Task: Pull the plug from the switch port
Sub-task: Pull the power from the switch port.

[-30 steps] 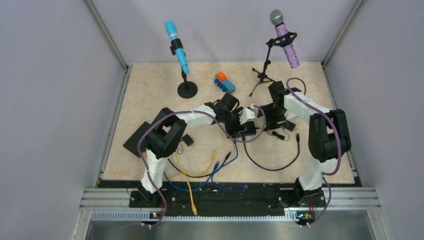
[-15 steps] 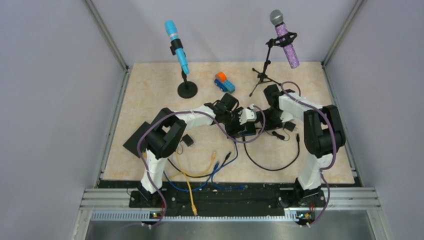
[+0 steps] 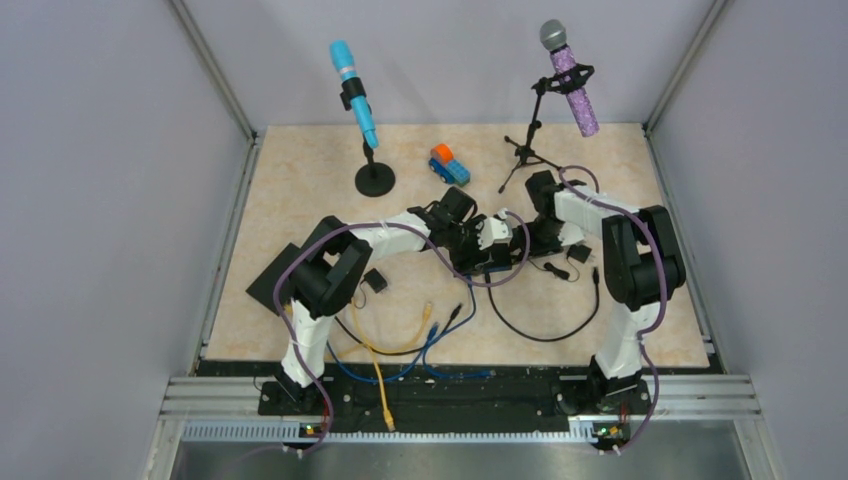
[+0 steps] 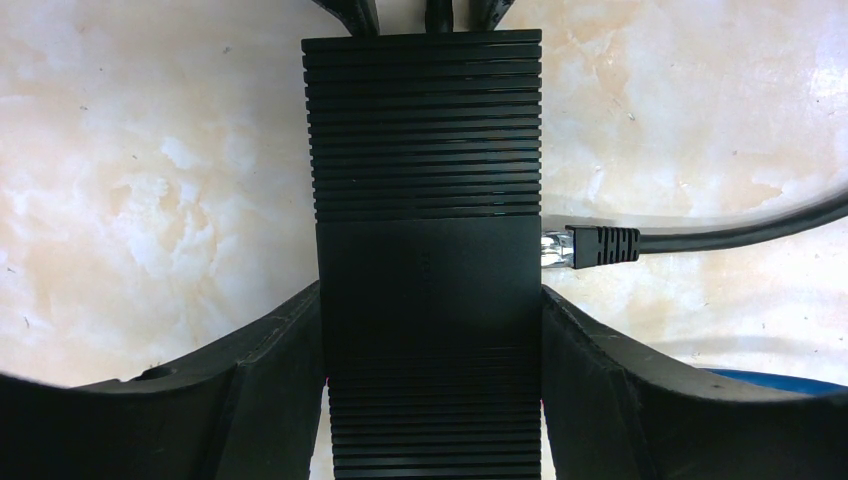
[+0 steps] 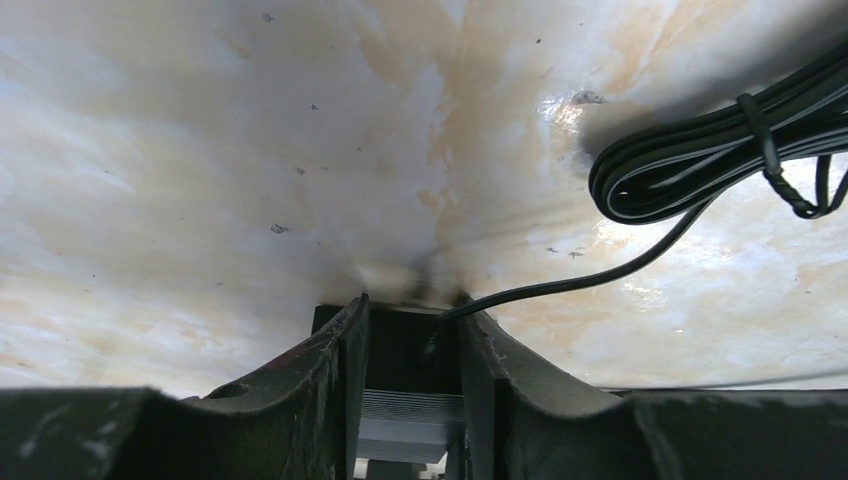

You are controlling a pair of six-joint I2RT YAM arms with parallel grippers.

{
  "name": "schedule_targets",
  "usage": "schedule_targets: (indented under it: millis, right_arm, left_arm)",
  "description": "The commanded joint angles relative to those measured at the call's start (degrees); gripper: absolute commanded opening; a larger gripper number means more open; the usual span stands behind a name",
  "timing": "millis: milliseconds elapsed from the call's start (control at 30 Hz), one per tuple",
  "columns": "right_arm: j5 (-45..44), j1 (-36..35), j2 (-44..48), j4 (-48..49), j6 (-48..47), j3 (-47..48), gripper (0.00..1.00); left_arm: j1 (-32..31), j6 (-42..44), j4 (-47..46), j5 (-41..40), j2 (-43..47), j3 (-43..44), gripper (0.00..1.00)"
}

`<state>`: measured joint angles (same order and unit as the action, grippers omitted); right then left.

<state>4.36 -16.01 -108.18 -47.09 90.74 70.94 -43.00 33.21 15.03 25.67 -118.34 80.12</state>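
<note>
The black ribbed switch lies on the marbled table, and my left gripper is shut on its sides. A single cable enters its far end. A loose black connector lies beside its right edge. In the right wrist view a thin black cable ends in a small plug seated in the switch's dark end face. My right gripper straddles that plug. Its jaws are narrowed, and a gap still shows on the left side of the plug. From above, both grippers meet at the switch.
A blue microphone and a purple microphone stand at the back, with a toy car between them. Yellow, blue and black cables trail toward the near edge. A coiled black cable lies right of the switch.
My right arm has swung left toward the switch and its jaws have narrowed around the plug. The left gripper and the switch have stayed put.
</note>
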Motion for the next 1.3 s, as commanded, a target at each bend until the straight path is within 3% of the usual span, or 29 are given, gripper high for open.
schedule_targets:
  millis: [0,233,600,800,900,1033,1267]
  right_arm:
    - [0.61,-0.52,-0.89,2.22,0.82,0.60,0.37]
    - [2.75,-0.76,-0.39,5.08,0.47,-1.31,0.23]
    - [2.03,-1.08,2.24,7.69,2.47,-4.44,0.16]
    - [0.65,-1.07,8.06,18.71,7.62,-13.15,0.00]
    - [-0.86,-1.12,10.02,21.44,8.28,-15.84,0.00]
    - [-1.77,-1.06,10.75,20.77,8.07,-15.46,0.00]
    - [-5.08,-0.95,7.41,8.94,2.82,-7.74,0.00]
  left_arm:
    - [-0.33,1.54,1.56,0.19,1.49,-1.45,0.60]
    - [-0.35,2.20,2.53,0.25,1.18,-0.69,0.60]
    - [-0.33,1.60,3.41,-0.18,0.59,0.11,0.60]
    - [-0.33,0.58,3.43,0.37,0.33,-0.37,0.59]
    - [-0.33,0.53,3.51,0.26,0.29,-0.47,0.59]
    - [-0.33,0.58,3.77,0.02,0.27,-0.49,0.58]
    - [-0.33,0.77,3.98,-0.27,0.29,-1.07,0.58]
